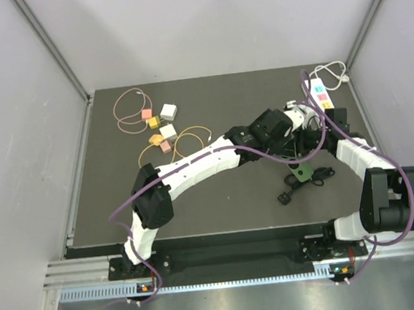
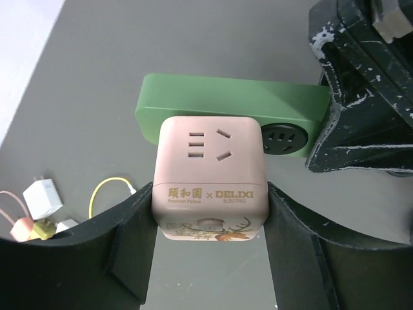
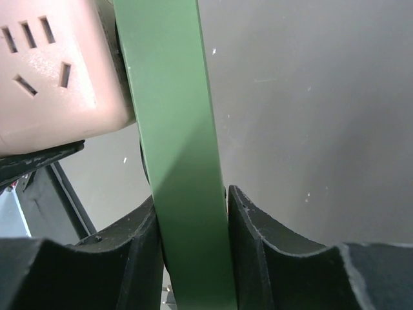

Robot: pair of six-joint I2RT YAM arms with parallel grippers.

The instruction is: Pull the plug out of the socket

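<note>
A pink cube plug (image 2: 210,174) with gold DELIXI lettering sits plugged into a green socket strip (image 2: 193,103). My left gripper (image 2: 210,201) is shut on the cube, one finger on each side. My right gripper (image 3: 192,219) is shut on the narrow edge of the green strip (image 3: 174,129), with the pink cube (image 3: 51,71) just to its left. In the top view both grippers meet right of centre, my left gripper (image 1: 292,145) and my right gripper (image 1: 310,143), with the green strip (image 1: 301,171) showing below them. The cube is hidden there.
A white power strip (image 1: 320,93) with coloured buttons lies at the far right corner. A black plug with cable (image 1: 285,197) lies near the green strip. Small chargers (image 1: 162,126) and looped cables (image 1: 125,104) lie at the far left.
</note>
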